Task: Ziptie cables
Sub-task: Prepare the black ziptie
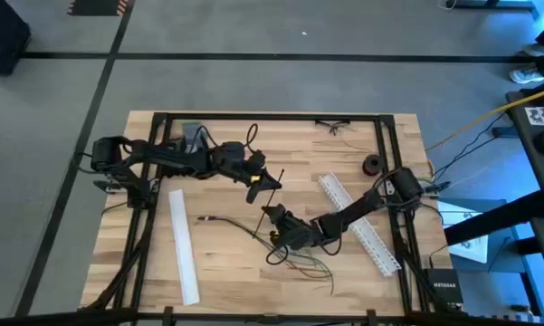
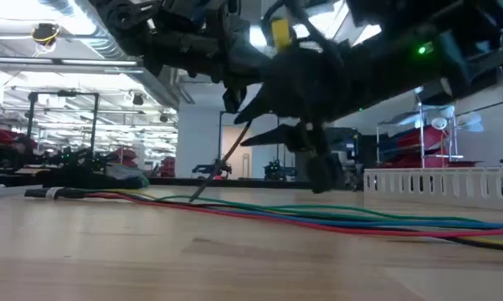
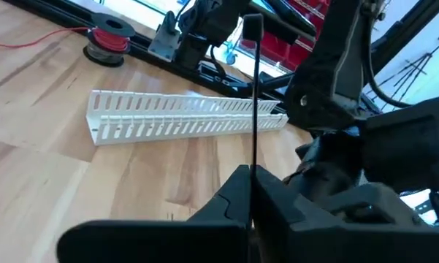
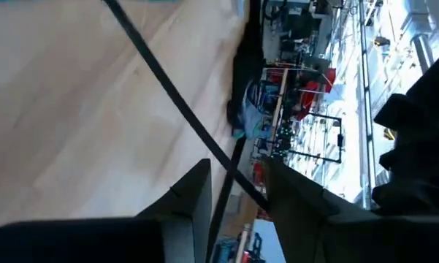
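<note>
Both arms meet near the middle of the wooden bench (image 1: 226, 263). Left tool (image 1: 256, 184) is clamped on the ziptie (image 1: 270, 182); in the left wrist view the thin black strip stands straight up from betw. its closed fingers (image 3: 230, 201). Ziptie is held off the bench, slanting down twd the right arm.

Right tool (image 1: 273, 215) sits beside the ziptie's middle, fingers (image 4: 193, 193) apart w/ the ziptie crossing the gap betw. them, not gripped.

The cables (image 1: 299, 263) lie loose on the bench just in front of the right tool, a few strands trailing left; in the low view they run flat across the wood.

One plain white strip (image 1: 183, 244) lies left of center, a slotted one under the right arm. A small black spool (image 1: 372, 164) sits near the right arm's base.
</note>
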